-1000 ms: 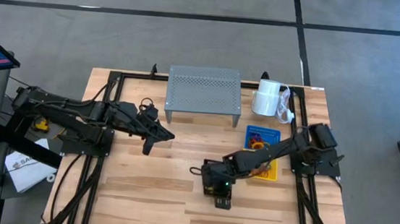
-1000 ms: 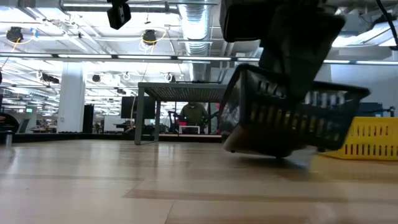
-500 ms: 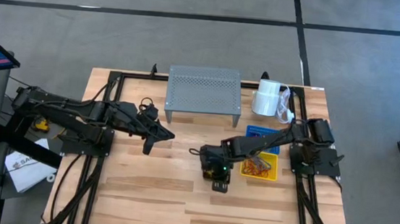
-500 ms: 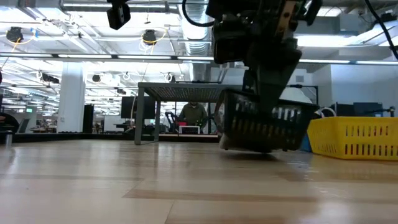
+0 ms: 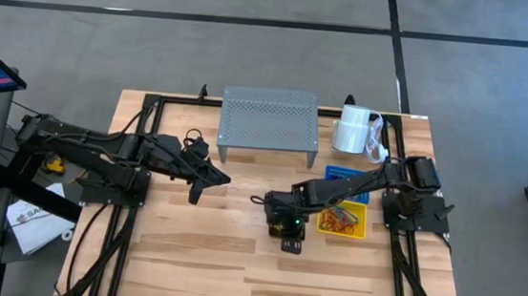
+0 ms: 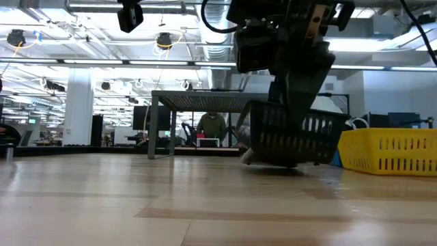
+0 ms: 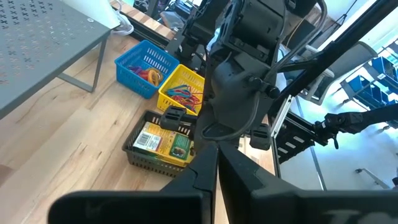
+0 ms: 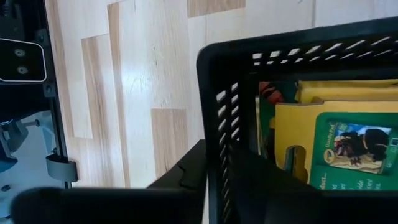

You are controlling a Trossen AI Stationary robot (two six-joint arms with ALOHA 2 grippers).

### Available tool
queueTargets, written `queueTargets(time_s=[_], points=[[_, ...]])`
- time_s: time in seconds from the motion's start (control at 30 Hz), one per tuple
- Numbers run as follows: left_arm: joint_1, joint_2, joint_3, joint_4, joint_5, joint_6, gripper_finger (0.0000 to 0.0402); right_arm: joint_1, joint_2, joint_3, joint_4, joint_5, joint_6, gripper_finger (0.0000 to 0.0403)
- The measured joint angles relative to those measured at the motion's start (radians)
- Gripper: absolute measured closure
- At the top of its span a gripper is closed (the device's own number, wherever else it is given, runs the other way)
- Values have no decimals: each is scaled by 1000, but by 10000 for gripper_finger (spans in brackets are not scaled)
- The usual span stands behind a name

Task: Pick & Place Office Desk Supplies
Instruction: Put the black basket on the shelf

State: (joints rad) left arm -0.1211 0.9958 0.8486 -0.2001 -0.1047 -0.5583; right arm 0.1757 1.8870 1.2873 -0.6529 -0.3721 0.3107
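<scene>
A black basket (image 5: 285, 234) holding yellow-green crayon boxes (image 8: 348, 149) rests on the table's middle right. My right gripper (image 8: 221, 168) is slightly open around its wall. Just to its right is a yellow basket (image 5: 346, 220) filled with coloured loops (image 7: 180, 93). A blue basket (image 5: 343, 174) with more loops lies beyond it, partly under my right arm. My left gripper (image 5: 195, 197) hangs shut above the table's left half and touches nothing. My right gripper straddles one side wall (image 8: 219, 124) of the black basket at its rim, with one finger (image 8: 186, 174) outside and the other (image 8: 267, 186) inside. The fingers slant steeply down from above. The basket sits nearly level with its underside (image 6: 287, 162) at the tabletop.
A grey perforated shelf (image 5: 268, 120) stands at the far middle, with a white paper roll (image 5: 352, 129) to its right. Black rails run along both table sides. Bare wood lies in front of the baskets and between the arms.
My right gripper has swung toward the table's far edge and a little left, taking the black basket with it. The basket was tilted with one side raised. It now sits nearly level, nearer the shelf and beside the yellow basket.
</scene>
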Motion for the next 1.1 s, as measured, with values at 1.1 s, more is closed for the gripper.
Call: queueTargets(time_s=[1.1], points=[[27, 0, 0, 0, -21, 0, 393, 105, 0, -1, -92, 243, 37, 253]])
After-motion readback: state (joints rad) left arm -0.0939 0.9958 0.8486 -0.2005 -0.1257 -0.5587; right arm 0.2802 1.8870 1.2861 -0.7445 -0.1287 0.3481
